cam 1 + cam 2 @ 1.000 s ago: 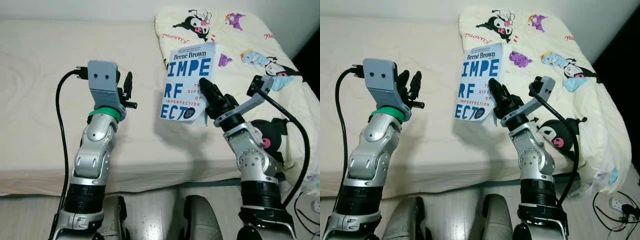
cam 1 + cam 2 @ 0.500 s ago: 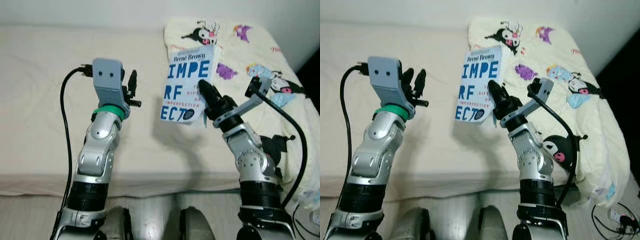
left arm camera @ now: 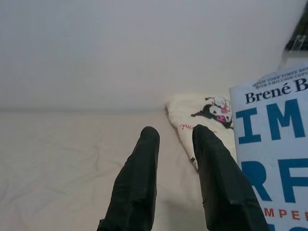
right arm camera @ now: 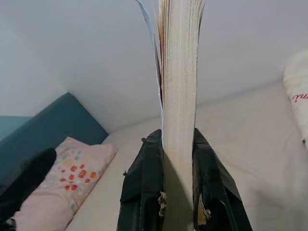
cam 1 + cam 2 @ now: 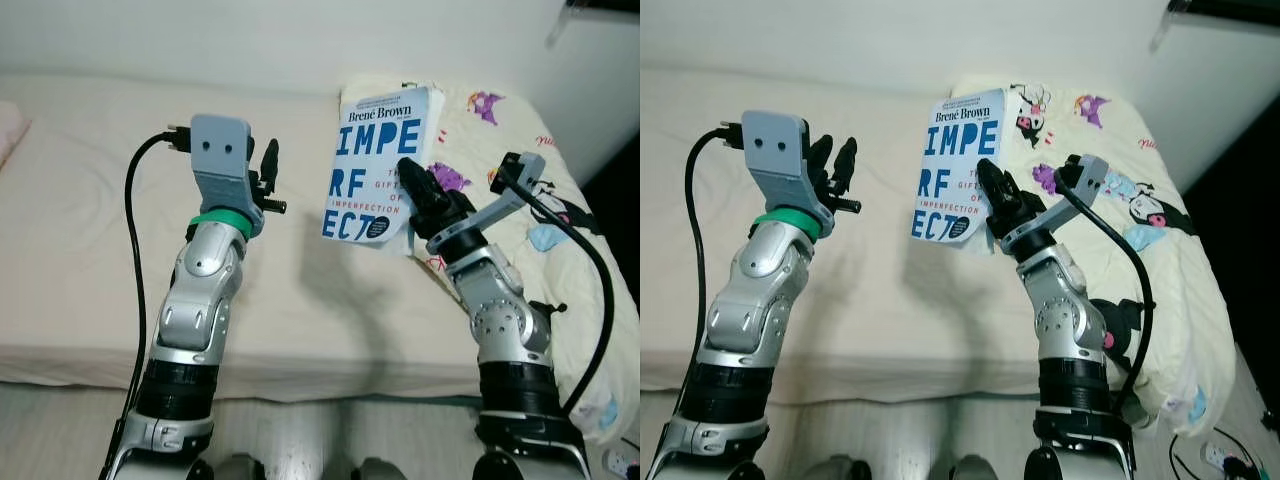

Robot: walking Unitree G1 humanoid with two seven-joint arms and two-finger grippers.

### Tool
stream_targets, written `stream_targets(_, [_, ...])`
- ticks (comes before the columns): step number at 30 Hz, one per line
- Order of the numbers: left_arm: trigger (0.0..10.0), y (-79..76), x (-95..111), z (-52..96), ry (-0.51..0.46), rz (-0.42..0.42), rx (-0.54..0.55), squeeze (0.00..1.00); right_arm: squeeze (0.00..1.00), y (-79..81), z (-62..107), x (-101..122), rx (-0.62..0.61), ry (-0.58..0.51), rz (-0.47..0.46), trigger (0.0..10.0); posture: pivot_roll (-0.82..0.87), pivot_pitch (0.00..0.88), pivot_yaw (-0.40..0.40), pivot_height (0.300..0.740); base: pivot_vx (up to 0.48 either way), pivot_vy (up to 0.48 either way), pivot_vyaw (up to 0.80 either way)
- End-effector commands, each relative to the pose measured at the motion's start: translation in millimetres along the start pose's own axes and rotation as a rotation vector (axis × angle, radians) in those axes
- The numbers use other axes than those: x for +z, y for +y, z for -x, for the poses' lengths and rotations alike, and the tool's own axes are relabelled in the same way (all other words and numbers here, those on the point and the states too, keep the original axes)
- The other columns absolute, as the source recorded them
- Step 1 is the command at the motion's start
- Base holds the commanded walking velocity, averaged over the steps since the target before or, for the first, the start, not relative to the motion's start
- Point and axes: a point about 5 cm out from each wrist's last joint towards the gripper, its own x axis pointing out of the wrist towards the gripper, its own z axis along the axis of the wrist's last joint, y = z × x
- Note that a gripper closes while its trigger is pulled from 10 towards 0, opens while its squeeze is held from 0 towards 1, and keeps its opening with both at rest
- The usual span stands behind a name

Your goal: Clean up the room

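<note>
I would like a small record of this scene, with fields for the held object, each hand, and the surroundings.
held object: book, white cover with blue letters, upright above the bed
right hand: right hand shut on the book's right edge, pages between its fingers
left hand: left hand raised beside the book, fingers apart, holding nothing
surface: bed with cream sheet
nearby: cartoon-print blanket on the robot's right; floral pillow on the bed

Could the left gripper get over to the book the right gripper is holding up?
Probably yes: the left gripper is raised beside the book with only open air between them, fingers apart.
</note>
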Motion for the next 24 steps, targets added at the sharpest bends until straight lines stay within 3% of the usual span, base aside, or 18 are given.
stream_targets(1, [10.0, -3.6, -4.4, 0.0, 0.018, -0.004, -0.018, 0.0, 0.0, -0.1, 0.6, 5.7, -0.002, -0.03, 0.027, 10.0, -0.03, 0.027, -0.012, 0.718, 0.0, 0.0, 0.0])
stream_targets(16, [10.0, -10.3, -6.3, -1.2, 0.031, -0.012, -0.067, 0.0, 0.0, 2.6, -0.1, 5.0, -0.005, -0.05, 0.033, 10.0, -0.03, 0.029, 0.002, 0.718, 0.0, 0.0, 0.0])
stream_targets(24, [10.0, -9.4, -6.3, -1.3, 0.031, -0.012, -0.067, 0.0, 0.0, 2.1, 0.5, 3.1, -0.011, -0.049, 0.027, 10.0, -0.03, 0.03, 0.006, 0.718, 0.0, 0.329, 0.0])
